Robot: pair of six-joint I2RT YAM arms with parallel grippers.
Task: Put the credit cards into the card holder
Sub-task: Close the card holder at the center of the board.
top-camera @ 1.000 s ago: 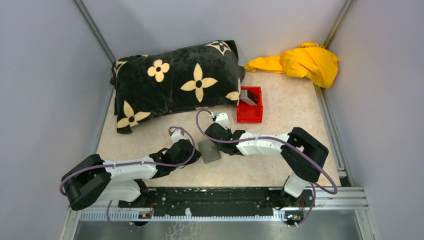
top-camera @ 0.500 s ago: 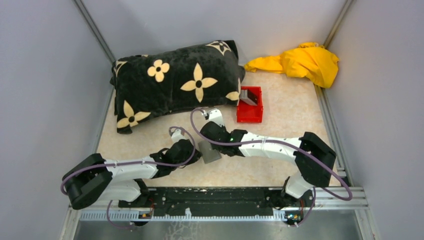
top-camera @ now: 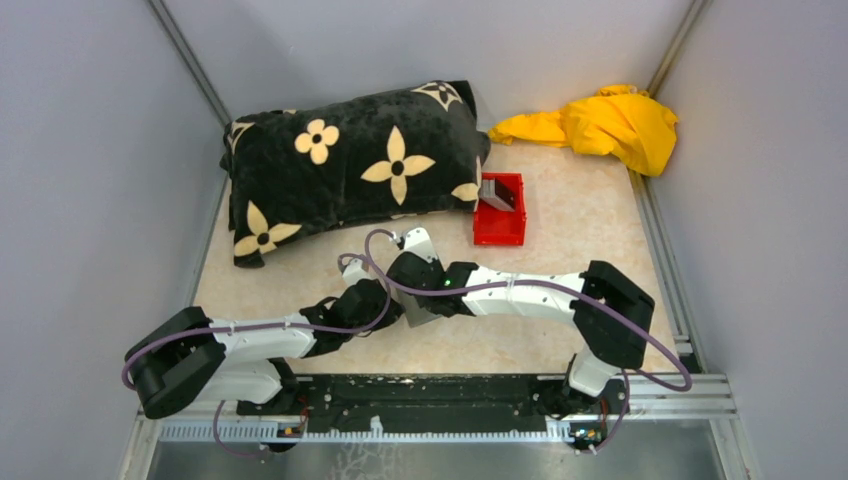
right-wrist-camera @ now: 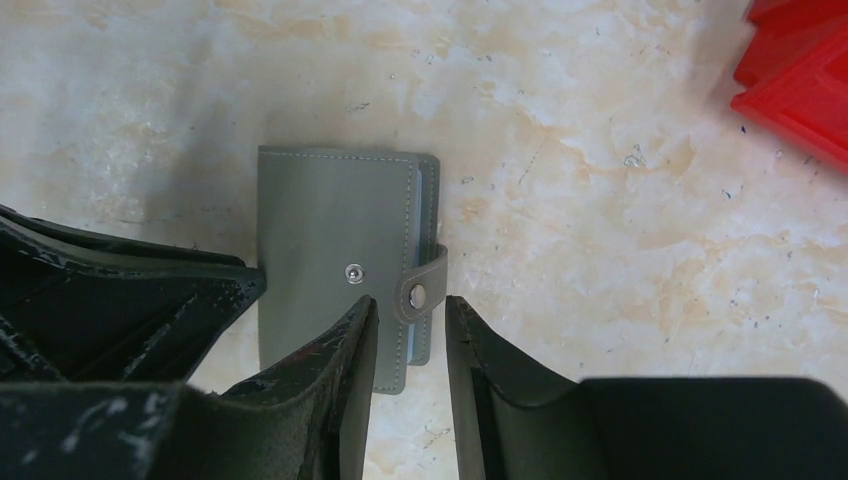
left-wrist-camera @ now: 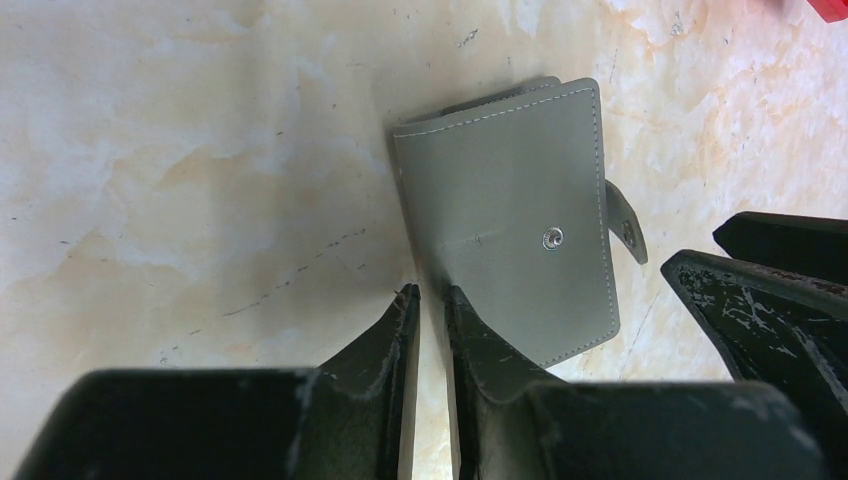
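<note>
The grey card holder [right-wrist-camera: 335, 230] lies flat and folded on the table, with its snap tab [right-wrist-camera: 425, 285] unfastened and a blue strip along its right edge. In the top view it [top-camera: 420, 310] is mostly hidden under my right gripper. My right gripper [right-wrist-camera: 410, 300] is slightly open, with its fingertips above and short of the tab. My left gripper [left-wrist-camera: 430, 292] is shut, its tips at the holder's [left-wrist-camera: 510, 220] near left edge, one finger lying over the holder. Grey credit cards [top-camera: 497, 194] lean inside the red bin [top-camera: 500, 230].
A black pillow with cream flowers [top-camera: 350, 165] lies at the back left. A yellow cloth [top-camera: 600, 125] is bunched at the back right corner. Grey walls close in both sides. The red bin's corner [right-wrist-camera: 800, 80] shows at the right wrist view's top right.
My right arm has swung left and its gripper now sits over the card holder, covering most of it in the top view. The left arm has not moved.
</note>
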